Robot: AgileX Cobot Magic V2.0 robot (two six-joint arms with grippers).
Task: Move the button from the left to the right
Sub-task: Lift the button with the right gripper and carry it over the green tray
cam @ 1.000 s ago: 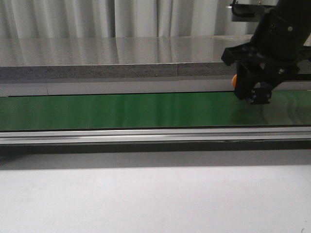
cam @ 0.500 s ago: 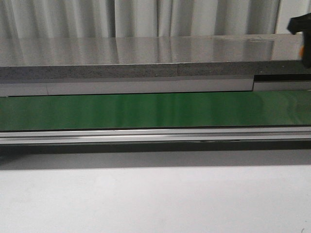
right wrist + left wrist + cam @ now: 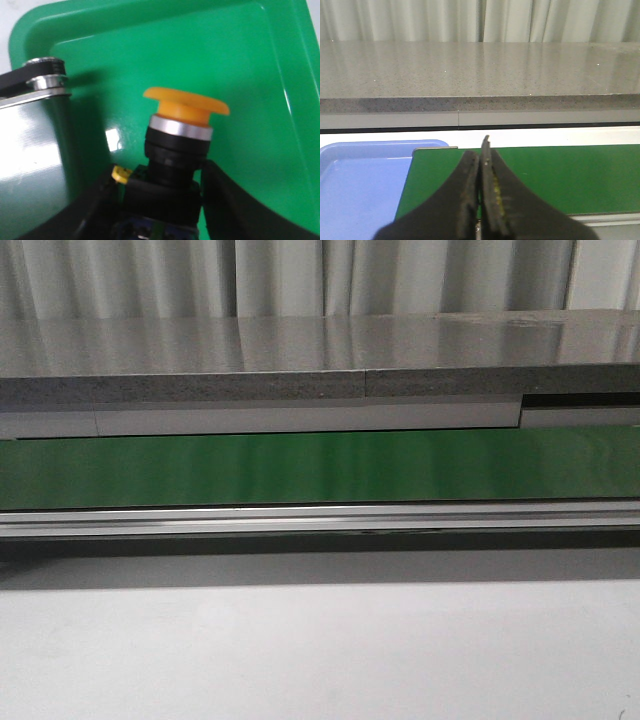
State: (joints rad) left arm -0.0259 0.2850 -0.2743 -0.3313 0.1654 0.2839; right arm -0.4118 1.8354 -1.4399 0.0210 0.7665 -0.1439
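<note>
The button shows only in the right wrist view: an orange mushroom head, a silver collar and a black boxy body. My right gripper is shut on that black body, one finger on each side, and holds it head-forward over the floor of a green tray. My left gripper is shut with nothing between its fingers, hanging over the left end of the green conveyor belt. Neither gripper appears in the front view.
The green belt runs across the front view between a grey counter and a metal rail. A blue tray lies beside the belt's left end. The belt's end roller borders the green tray.
My right arm, carrying the button, has moved right and out of the front view; a second ago it hung over the belt's right end.
</note>
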